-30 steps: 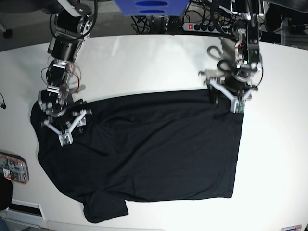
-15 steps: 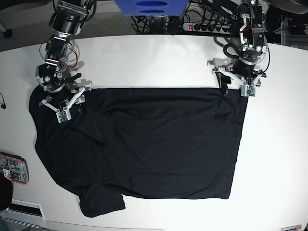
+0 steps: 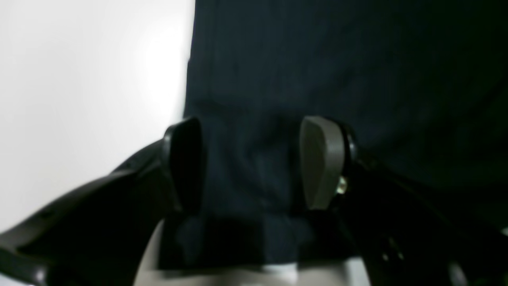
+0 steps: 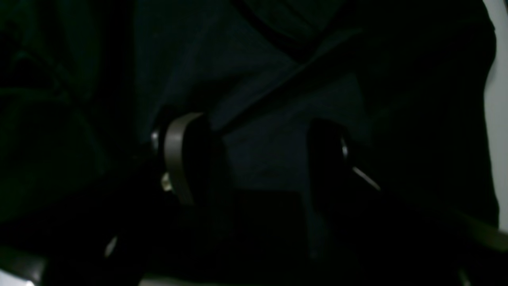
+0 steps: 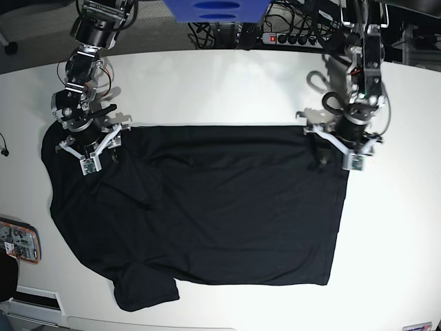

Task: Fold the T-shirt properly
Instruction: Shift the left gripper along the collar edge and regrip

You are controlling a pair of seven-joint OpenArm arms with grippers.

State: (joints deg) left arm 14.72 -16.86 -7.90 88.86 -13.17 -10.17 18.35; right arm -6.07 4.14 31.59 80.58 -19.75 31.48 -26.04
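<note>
The black T-shirt [image 5: 220, 200] lies spread flat on the white table [image 5: 220, 89], its top edge straight and one sleeve at the front left. My left gripper [image 5: 335, 155] hovers over the shirt's back right corner. In the left wrist view the left gripper [image 3: 252, 131] is open, its fingers [image 3: 321, 159] apart over the T-shirt [image 3: 317, 59] beside the cloth's edge. My right gripper [image 5: 103, 153] hovers over the shirt's back left part near the sleeve. In the right wrist view the right gripper [image 4: 254, 131] is open over dark folds of the T-shirt [image 4: 198, 47].
A flat red-rimmed object [image 5: 17, 241] lies at the table's left edge. A power strip [image 5: 289, 39] and cables sit behind the table, beside a blue panel [image 5: 213, 8]. White table surface surrounds the shirt on the right and at the back.
Both grippers dragged the shirt's top edge toward the back, flattening it. Since half a second ago the left gripper has moved forward over the right corner; the right one stayed still.
</note>
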